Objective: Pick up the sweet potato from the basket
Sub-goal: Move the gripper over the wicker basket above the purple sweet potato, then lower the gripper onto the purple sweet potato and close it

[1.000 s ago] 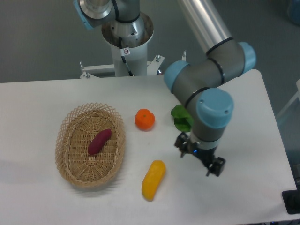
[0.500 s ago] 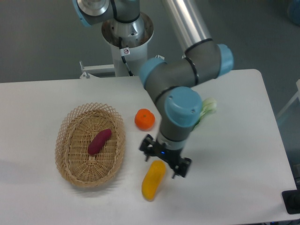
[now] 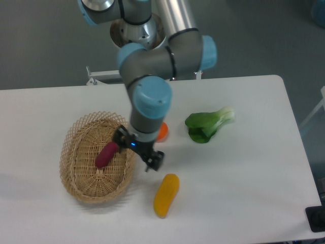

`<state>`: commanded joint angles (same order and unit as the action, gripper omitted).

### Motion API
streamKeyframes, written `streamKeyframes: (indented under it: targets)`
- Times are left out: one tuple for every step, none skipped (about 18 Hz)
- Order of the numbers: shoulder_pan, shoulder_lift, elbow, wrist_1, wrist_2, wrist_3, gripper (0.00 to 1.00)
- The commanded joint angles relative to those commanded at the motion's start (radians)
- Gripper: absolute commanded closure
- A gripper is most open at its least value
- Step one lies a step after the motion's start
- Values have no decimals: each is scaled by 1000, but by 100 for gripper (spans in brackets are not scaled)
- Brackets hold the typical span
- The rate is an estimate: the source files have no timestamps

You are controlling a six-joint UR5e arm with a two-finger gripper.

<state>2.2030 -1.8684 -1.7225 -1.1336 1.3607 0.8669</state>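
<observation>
Over the right edge of the basket [image 3: 76, 168] hangs the gripper [image 3: 138, 150], its two fingers spread apart with nothing between them. One finger sits near the basket's inner right rim, the other outside it, over the table [image 3: 244, 178]. The sweet potato [image 3: 107, 154] lies inside the basket, slanted from lower left to upper right, just to the left of the gripper; its upper end is very near the closer finger, and whether they touch cannot be told. The step in hand looks like the approach, with no grasp made yet. The next move calls for shifting left so the fingers straddle the sweet potato across its narrow width, descending, then closing.
</observation>
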Motion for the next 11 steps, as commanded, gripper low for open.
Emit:
streamKeyframes:
  targets:
    - [-11,0,-6,3,0,-35,0]
    - [-23,-6,-11,15,1,-64,0]
    - [-28,-14,-15,40,2,-87,0]
    - [-31,-18,-31,70,2,-101,0]
    - [-35,-18,-55,110,2,-112,0]
    - [-49,-20,-80,153,2,-123,0]
    - [-57,-23,-104,190,3,-135,0]
    - [-58,-23,-126,215,3,-143,0]
    - [-58,-26,-138,228,5,-149,0]
    - [-58,-29,-138,229,5,-151,0]
    - [-58,-31,-140,229,5,-152,0]
